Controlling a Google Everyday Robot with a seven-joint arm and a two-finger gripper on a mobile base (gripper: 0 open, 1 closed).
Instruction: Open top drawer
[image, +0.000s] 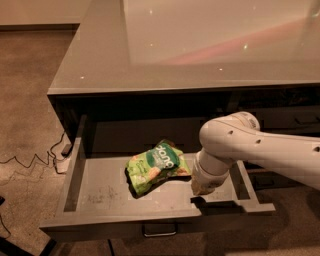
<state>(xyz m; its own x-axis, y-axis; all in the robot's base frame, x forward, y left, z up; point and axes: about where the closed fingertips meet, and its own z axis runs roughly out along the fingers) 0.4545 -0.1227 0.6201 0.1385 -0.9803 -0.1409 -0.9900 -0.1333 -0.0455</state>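
Note:
The top drawer (100, 192) stands pulled well out from under the grey counter, its lighter grey floor and low side walls showing. Its front edge runs along the bottom of the view, with the small metal pull (160, 231) at its centre. A green snack bag (156, 167) lies inside, near the middle. My white arm (250, 145) reaches in from the right and bends down into the drawer. My gripper (198, 196) is at the drawer's front wall, right of the bag, mostly hidden below the wrist.
The glossy grey countertop (190, 45) overhangs the drawer's back. More dark drawer fronts (290, 117) sit to the right behind my arm. A cable and plug (55, 159) lie on the carpet to the left of the cabinet.

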